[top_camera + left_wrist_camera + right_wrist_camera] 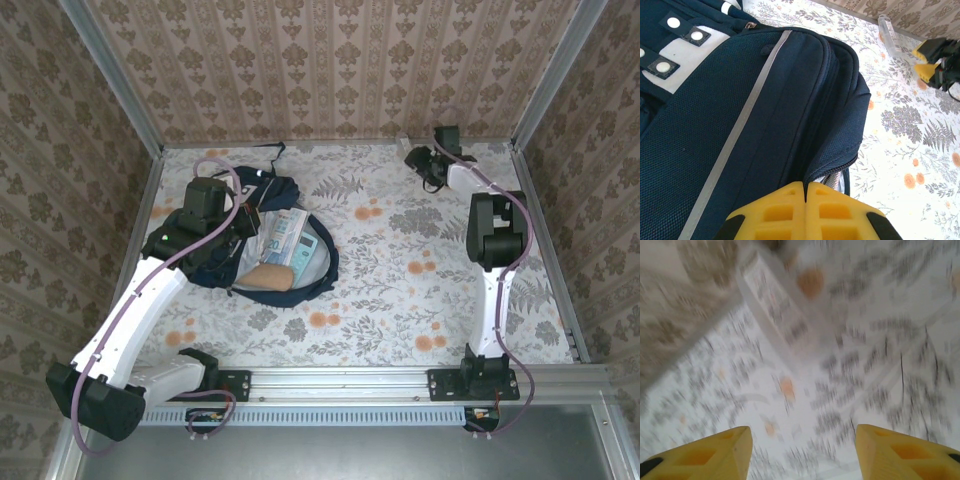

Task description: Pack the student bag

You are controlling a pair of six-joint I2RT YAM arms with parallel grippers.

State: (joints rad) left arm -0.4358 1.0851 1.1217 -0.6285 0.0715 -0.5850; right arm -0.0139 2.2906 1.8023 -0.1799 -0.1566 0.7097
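The student bag, navy with a pale stripe, lies open on the left half of the table. Inside it I see a printed booklet, a grey-green case and a tan flat item. My left gripper is in the air, well above the bag. In the left wrist view its fingertips are shut together above the bag. My right gripper is at the back right, jaws wide apart and nothing between them, above a clear plastic item. That view is blurred by motion.
The clear plastic item lies against the back wall, just left of the right gripper. Patterned walls close in the back and both sides. The floral tablecloth runs bare between the bag and the right arm.
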